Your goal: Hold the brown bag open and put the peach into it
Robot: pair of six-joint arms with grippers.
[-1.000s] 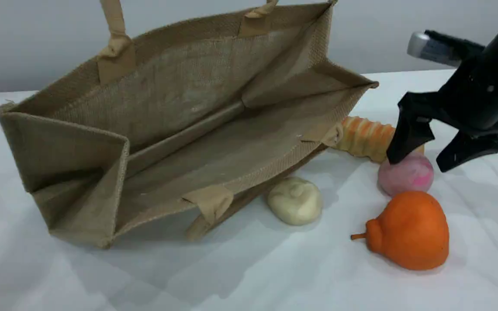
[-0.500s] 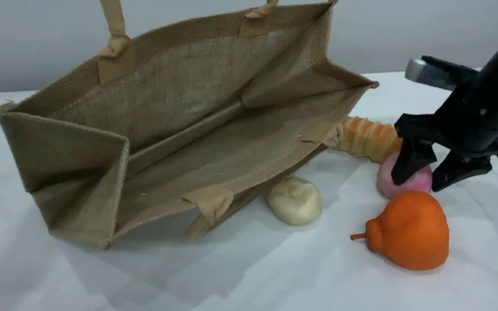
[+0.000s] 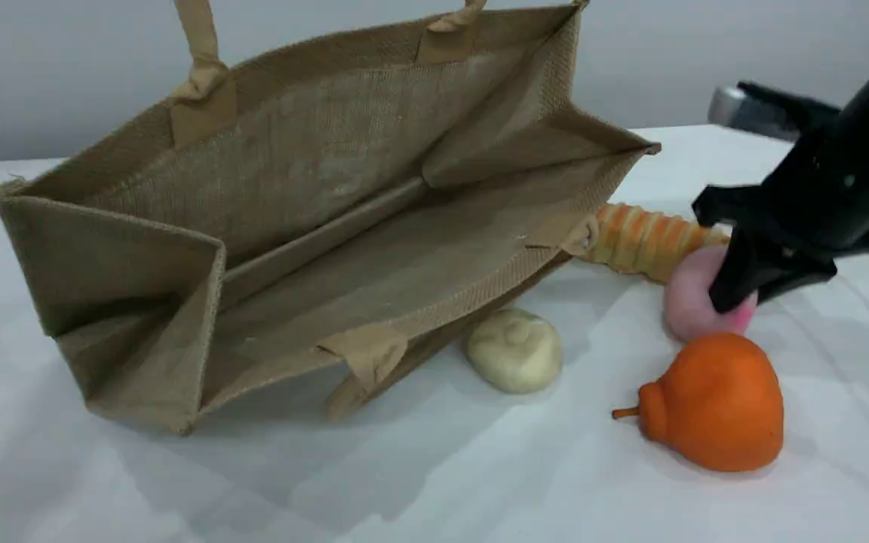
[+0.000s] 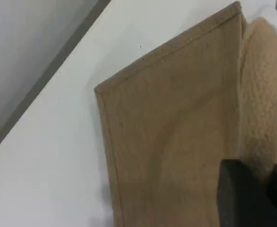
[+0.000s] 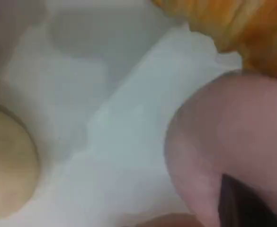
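Note:
The brown bag (image 3: 314, 173) lies on its side with its mouth open toward the camera. Its upper wall is lifted by the beige handles (image 3: 197, 45), which run out of the top edge. The left wrist view looks down the bag's outer wall (image 4: 166, 142). My left gripper's dark fingertip (image 4: 245, 196) sits there beside a pale handle strip (image 4: 266, 94), jaws shut. The pink peach (image 3: 689, 298) lies right of the bag. My right gripper (image 3: 736, 296) is shut on it and dents it. Up close, the peach (image 5: 233, 137) fills the lower right of the right wrist view above a fingertip (image 5: 247, 203).
A ridged orange-and-cream roll (image 3: 642, 237) lies just behind the peach against the bag's corner. An orange pear-shaped fruit (image 3: 713, 403) sits right in front of the peach. A cream bun (image 3: 515, 351) rests by the bag's lower rim. White cloth covers the table.
My right gripper came down over the peach and its jaws closed from wide open onto it, squashing it and nudging it slightly. The bag and its handles stayed put.

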